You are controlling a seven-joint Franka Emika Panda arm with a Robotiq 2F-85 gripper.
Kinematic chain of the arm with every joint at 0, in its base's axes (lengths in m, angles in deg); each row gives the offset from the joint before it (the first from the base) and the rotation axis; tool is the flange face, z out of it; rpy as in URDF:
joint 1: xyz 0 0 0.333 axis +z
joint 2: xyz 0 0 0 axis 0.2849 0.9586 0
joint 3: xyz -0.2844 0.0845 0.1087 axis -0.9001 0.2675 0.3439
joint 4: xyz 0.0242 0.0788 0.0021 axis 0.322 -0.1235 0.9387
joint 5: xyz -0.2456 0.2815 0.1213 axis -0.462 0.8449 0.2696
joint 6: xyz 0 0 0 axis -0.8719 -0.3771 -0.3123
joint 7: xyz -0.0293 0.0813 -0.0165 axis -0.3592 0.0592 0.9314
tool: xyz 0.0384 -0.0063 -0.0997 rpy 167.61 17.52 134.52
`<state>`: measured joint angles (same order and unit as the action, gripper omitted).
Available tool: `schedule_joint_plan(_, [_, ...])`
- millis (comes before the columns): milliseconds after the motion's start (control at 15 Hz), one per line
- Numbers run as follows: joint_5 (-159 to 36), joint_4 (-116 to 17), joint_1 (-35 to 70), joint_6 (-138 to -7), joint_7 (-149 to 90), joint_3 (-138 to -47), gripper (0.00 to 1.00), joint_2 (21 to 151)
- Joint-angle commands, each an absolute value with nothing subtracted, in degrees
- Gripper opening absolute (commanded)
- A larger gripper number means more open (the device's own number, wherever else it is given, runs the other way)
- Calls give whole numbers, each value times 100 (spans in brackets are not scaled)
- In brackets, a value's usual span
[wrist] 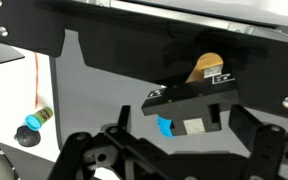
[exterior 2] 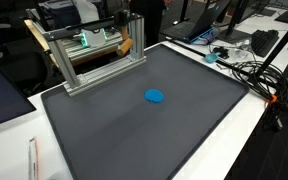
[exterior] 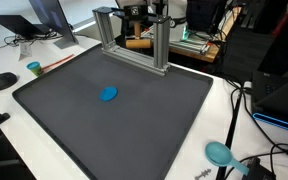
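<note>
A small blue object (exterior: 108,94) lies near the middle of the dark grey mat (exterior: 74,125), seen in both exterior views (exterior 2: 155,96). In the wrist view it (wrist: 165,127) peeks out from behind a black block with a white patch (wrist: 192,105). My gripper (wrist: 174,165) shows only in the wrist view, along the bottom edge. Its dark fingers (wrist: 84,150) stand wide apart, open, with nothing between them. It hangs well back from the blue object, above the aluminium frame. I cannot make out the arm in either exterior view.
An aluminium frame (exterior: 134,40) (exterior 2: 94,55) stands at the mat's far edge, with a wooden piece (wrist: 204,68) hanging in it. A teal cup (exterior: 34,68), a black mouse (exterior: 2,81) and a teal round thing (exterior: 219,153) lie on the white table. Cables (exterior 2: 249,70) run beside the mat.
</note>
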<state>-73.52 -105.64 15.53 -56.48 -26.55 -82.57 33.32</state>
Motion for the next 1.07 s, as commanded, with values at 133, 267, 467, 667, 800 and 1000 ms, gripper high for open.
schedule_joint_plan(133, [-7544,-10229,1785,-5973,-2070,-8376,100,3413])
schedule_joint_plan(267, [-7454,-10069,1876,-6113,-1769,-8468,100,3544])
schedule_joint_plan(467, [-7197,-9730,2050,-6100,-1312,-8675,100,3895])
schedule_joint_plan(667, [-6826,-9399,2242,-5938,-823,-8907,100,4313])
schedule_joint_plan(800, [-6473,-9177,2360,-5806,-441,-9042,100,4616])
schedule_joint_plan(1000, [-6065,-8841,2395,-5420,-105,-9109,100,5088])
